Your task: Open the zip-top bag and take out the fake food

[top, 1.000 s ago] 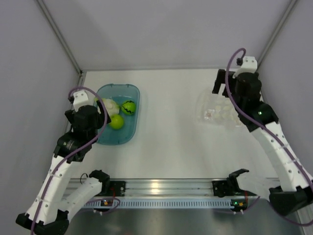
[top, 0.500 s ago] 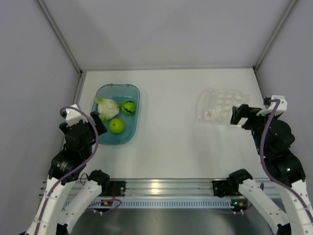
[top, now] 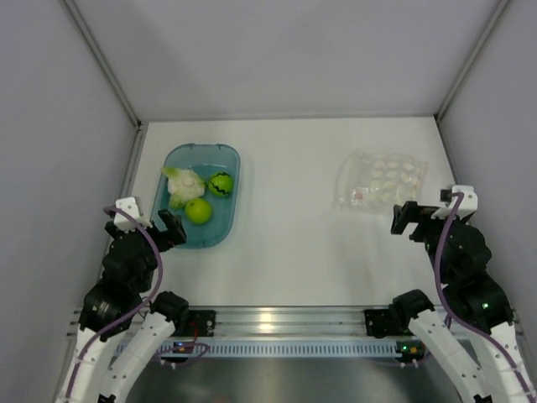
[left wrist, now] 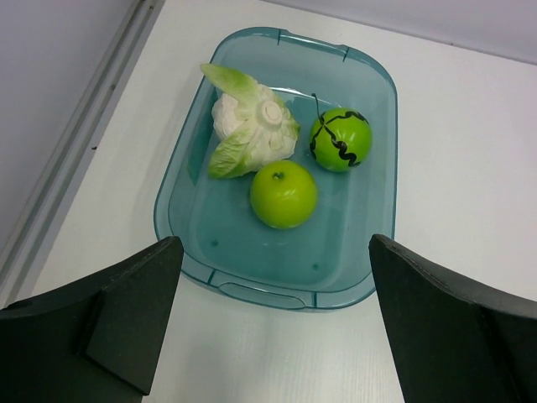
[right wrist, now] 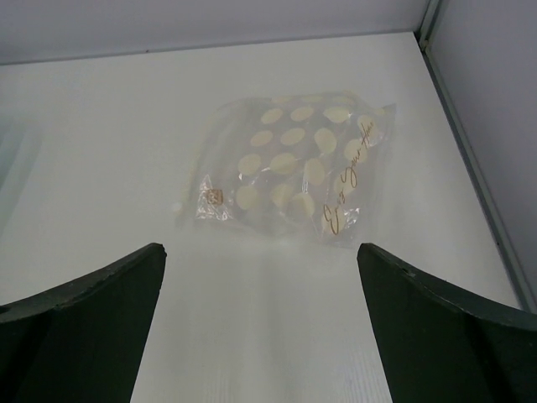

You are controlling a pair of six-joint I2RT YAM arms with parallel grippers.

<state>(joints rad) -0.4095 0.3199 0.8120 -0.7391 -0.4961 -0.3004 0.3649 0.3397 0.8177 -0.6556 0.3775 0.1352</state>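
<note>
The clear dotted zip-top bag [top: 379,180] lies flat on the white table at the right, also in the right wrist view [right wrist: 289,172]. The fake food sits in a teal tub [top: 220,227]: a white-and-green leafy lump [left wrist: 249,128], a dark-striped green ball [left wrist: 340,140] and a plain lime-green ball [left wrist: 284,194]. My left gripper [top: 144,225] is open and empty, just near of the tub's near rim [left wrist: 252,290]. My right gripper [top: 430,214] is open and empty, near of the bag and apart from it.
Grey walls close in the table on the left, back and right. A metal rail [top: 277,323] runs along the near edge between the arm bases.
Both arms have drawn back toward the near edge. The left gripper came off the tub, the right gripper off the bag. The bag and food lie where they were.
</note>
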